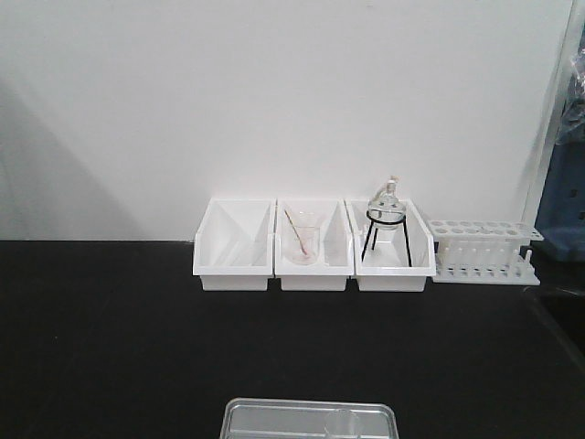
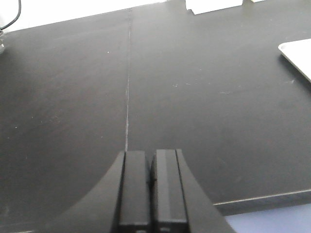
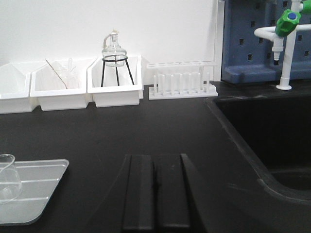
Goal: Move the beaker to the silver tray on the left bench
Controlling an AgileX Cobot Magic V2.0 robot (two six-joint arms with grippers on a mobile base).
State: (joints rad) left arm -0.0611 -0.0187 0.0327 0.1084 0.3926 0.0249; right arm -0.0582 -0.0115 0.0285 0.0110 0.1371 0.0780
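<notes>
Glass beaker point(image 3: 8, 177) is sitting in the silver tray point(image 3: 41, 191) at nine o'clock of the right gripper point(image 3: 155, 194); both grippers, left gripper point(image 2: 149, 187) included, are pressing their fingers together, empty.

The beaker point(image 3: 8, 177) is seen in the tray point(image 3: 41, 194), set on the bench point(image 1: 110, 338) before three bins point(image 1: 311, 245); a rack point(image 1: 483, 251) is placed to their right.
</notes>
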